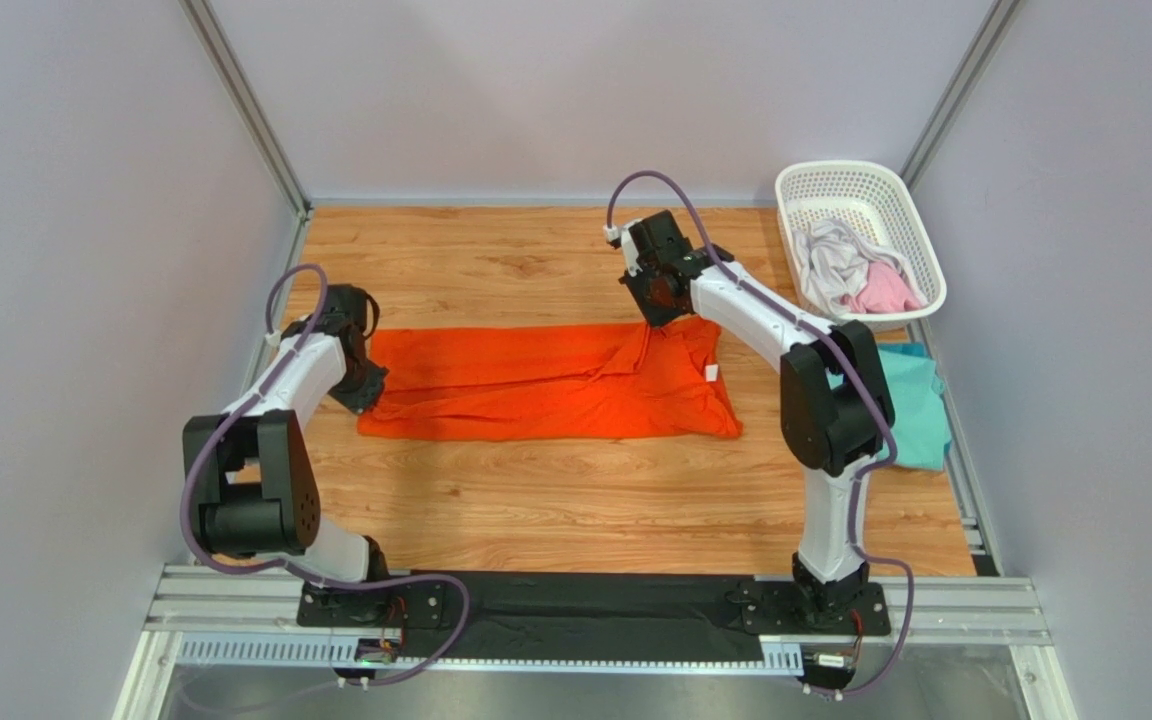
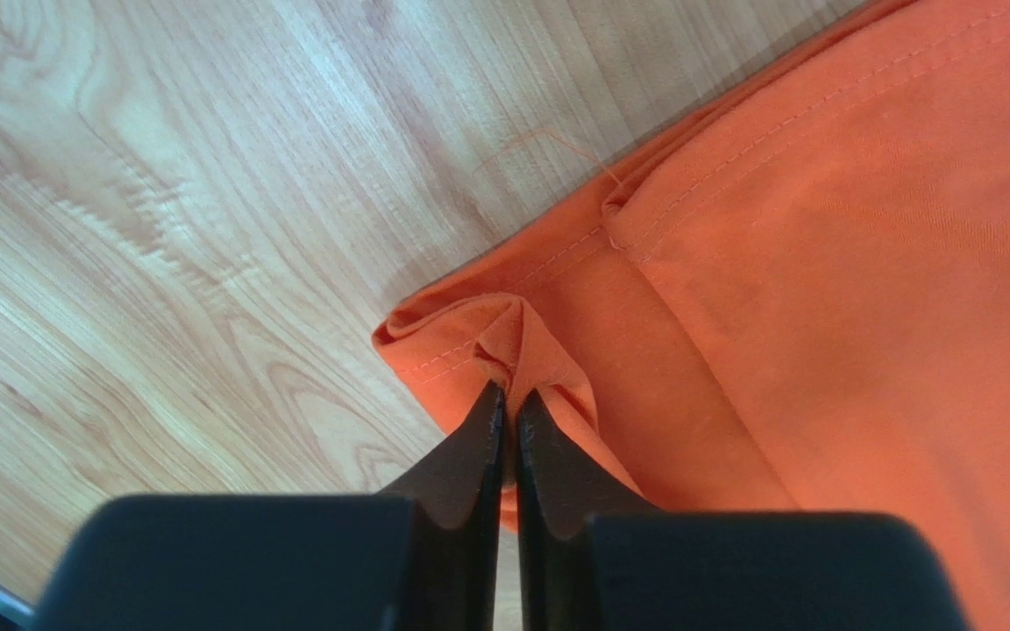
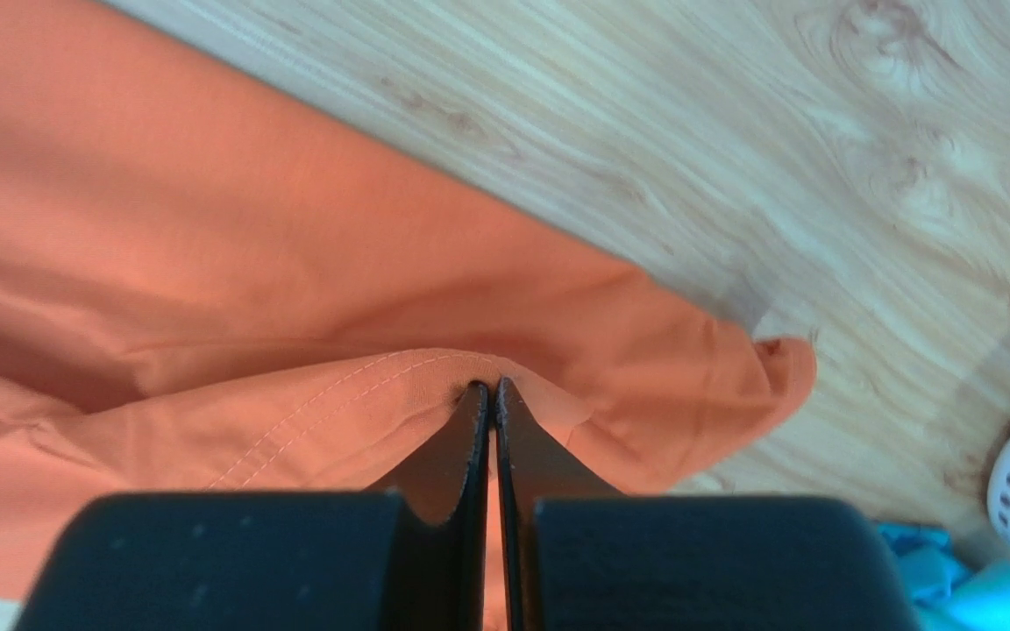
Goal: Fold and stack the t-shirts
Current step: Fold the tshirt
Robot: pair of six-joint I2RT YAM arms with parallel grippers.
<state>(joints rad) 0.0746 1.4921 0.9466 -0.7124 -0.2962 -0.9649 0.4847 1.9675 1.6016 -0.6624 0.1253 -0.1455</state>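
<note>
Left gripper [image 2: 508,395] first: the jaws are pressed tight together, and a small pucker of stitched hem on the orange t-shirt [image 2: 866,263] is nipped between the tips. That is the shirt's corner, at the centre of the left wrist view, with bare wooden table [image 2: 142,263] filling the upper left.

Over to the right gripper [image 3: 484,388]: its jaws are also closed hard, with no gap showing, and they pinch a seamed fold of the same orange cloth in the middle of the right wrist view. A rounded flap of fabric pokes out toward the right of that frame.

From above, the orange tee lies flat in the centre of the frame as a long, narrow band. Its long axis runs left to right. The left end sits at the left arm's fingertips, and the right arm grips its upper edge towards the right end. A small white label shows at the right end.

At the right edge of the top view a teal t-shirt [image 1: 916,405] lies partly behind the right arm. Above it, in the upper right, the white basket [image 1: 838,180] holds a pale grey-white t-shirt [image 1: 833,258] and a pink t-shirt [image 1: 886,288], both bunched up.
</note>
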